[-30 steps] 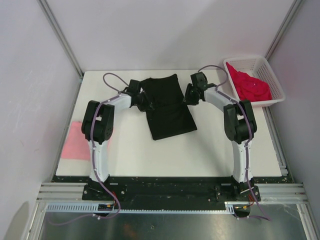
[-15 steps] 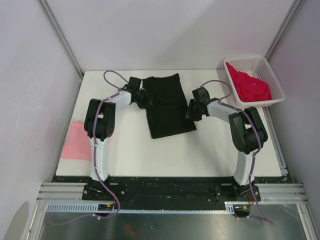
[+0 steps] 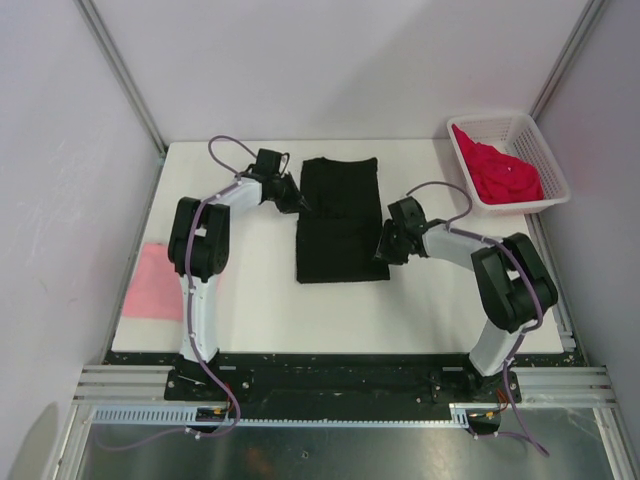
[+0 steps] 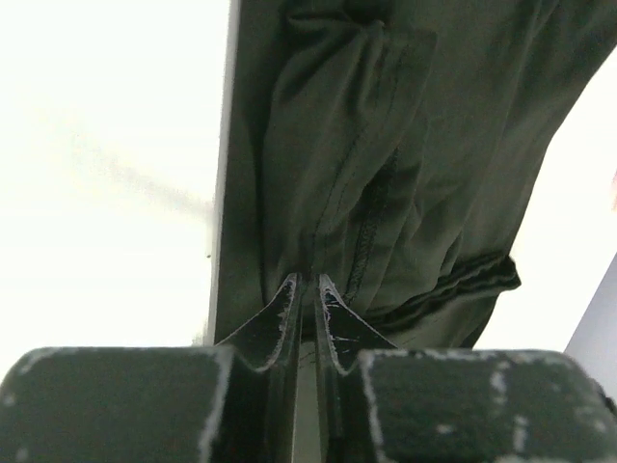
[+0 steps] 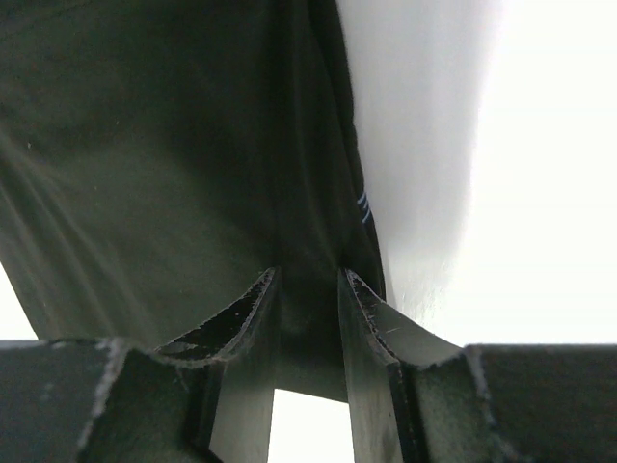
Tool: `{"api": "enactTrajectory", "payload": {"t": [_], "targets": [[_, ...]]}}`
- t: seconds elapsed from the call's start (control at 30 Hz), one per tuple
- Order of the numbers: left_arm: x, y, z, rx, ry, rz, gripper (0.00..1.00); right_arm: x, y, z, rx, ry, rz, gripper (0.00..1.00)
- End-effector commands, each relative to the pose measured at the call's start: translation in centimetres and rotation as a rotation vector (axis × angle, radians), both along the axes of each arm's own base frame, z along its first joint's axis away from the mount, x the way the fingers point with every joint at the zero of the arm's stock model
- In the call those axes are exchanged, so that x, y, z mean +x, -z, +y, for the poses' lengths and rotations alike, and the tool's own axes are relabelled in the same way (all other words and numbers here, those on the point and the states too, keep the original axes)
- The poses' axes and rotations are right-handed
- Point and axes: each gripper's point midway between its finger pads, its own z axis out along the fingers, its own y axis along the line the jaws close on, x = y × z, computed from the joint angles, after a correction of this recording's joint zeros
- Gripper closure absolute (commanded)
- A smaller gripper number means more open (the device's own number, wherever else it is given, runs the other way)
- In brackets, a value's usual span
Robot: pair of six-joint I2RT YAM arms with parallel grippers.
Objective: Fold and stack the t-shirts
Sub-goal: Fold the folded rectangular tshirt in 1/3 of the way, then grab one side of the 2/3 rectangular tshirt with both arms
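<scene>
The black t-shirt (image 3: pixel 338 222) lies as a long folded rectangle in the middle of the white table (image 3: pixel 430 310). My left gripper (image 3: pixel 298 198) is at its far left edge, jaws pinched shut on a fold of the black cloth (image 4: pixel 424 145), as the left wrist view (image 4: pixel 307 280) shows. My right gripper (image 3: pixel 386 248) is at the shirt's near right edge, jaws partly open at the black cloth (image 5: pixel 145 145) in the right wrist view (image 5: pixel 307 275). The pink t-shirt (image 3: pixel 150 282) lies folded on the table's left side. The crimson t-shirt (image 3: pixel 503 172) sits bunched in the basket.
A white plastic lattice basket (image 3: pixel 545 150) stands at the table's far right corner. Grey walls with metal posts close in the left, right and back. The arm bases stand on a rail at the near edge.
My right gripper has slid along the shirt's right edge toward the near side. My left gripper shifted slightly farther back. The shirt went from a skewed shape to a straight rectangle.
</scene>
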Motion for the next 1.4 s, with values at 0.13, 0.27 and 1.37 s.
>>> {"api": "enactTrajectory", "payload": {"t": [0.13, 0.27, 1.37], "targets": [[-1.7, -5.2, -0.6, -0.068, 0.080, -0.073, 0.75, -6.3, 0.8, -0.7, -0.023, 0.016, 0.068, 0.65], [-6.6, -7.1, -0.2, -0.054, 0.087, -0.075, 0.65, -6.4, -2.3, -1.0, -0.019, 0.008, -0.004, 0.65], [-22.7, 2.0, 0.6, -0.003, 0.084, 0.123, 1.00, 7.3, -4.4, 0.4, 0.066, 0.027, -0.173, 0.82]]}}
